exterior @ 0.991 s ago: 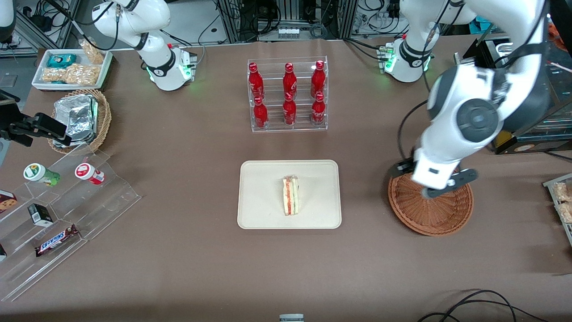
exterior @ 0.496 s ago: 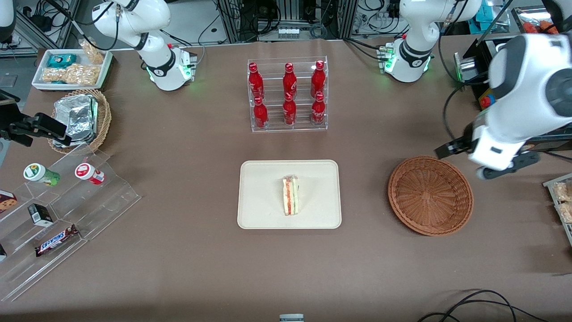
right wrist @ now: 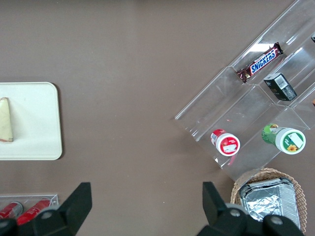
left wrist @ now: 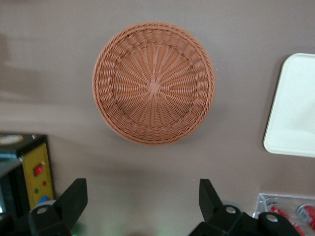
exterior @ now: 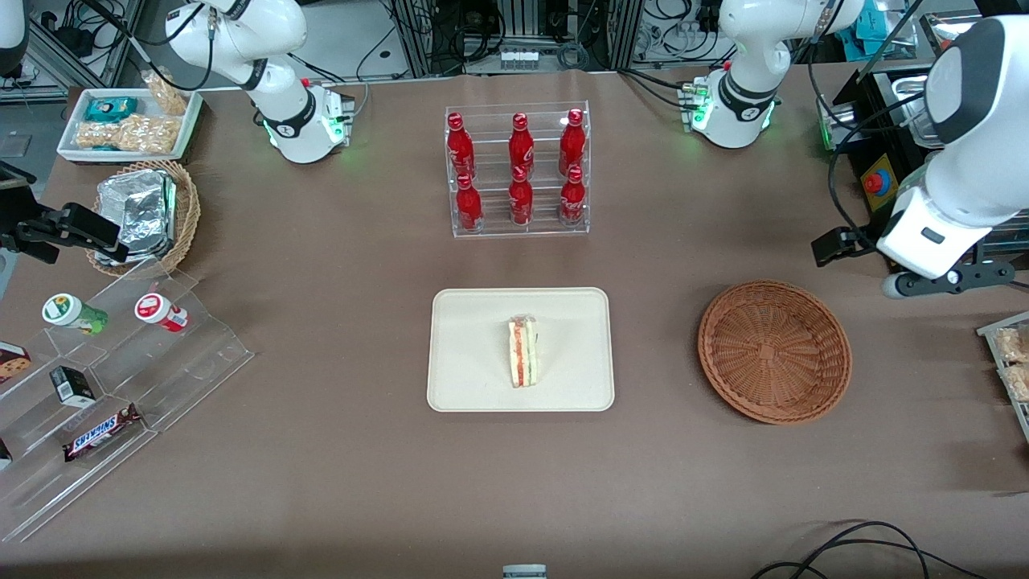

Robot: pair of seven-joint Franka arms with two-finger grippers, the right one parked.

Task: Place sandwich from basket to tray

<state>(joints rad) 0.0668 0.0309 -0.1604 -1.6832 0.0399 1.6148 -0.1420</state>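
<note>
The sandwich [exterior: 522, 363], a pale wedge with red and green filling, lies on the cream tray [exterior: 474, 322] at the table's middle. The reddish-brown wicker basket [exterior: 774, 351] sits beside the tray toward the working arm's end and holds nothing. My left gripper [exterior: 947, 278] hangs above the table past the basket's rim, a little farther from the front camera than the basket. In the left wrist view the gripper [left wrist: 141, 196] is open with only bare table between its fingers, and the basket [left wrist: 153, 83] and a corner of the tray [left wrist: 295, 108] show.
A clear rack of red bottles [exterior: 518, 173] stands farther back than the tray. A black and yellow box with a red button [exterior: 880, 181] sits near my gripper. Acrylic steps with snacks [exterior: 104, 378], a tan basket of foil packs [exterior: 145, 213] and a white snack tray [exterior: 129, 121] lie toward the parked arm's end.
My gripper has swung from over the basket out toward the working arm's end of the table, uncovering the basket. The sandwich and tray have not moved.
</note>
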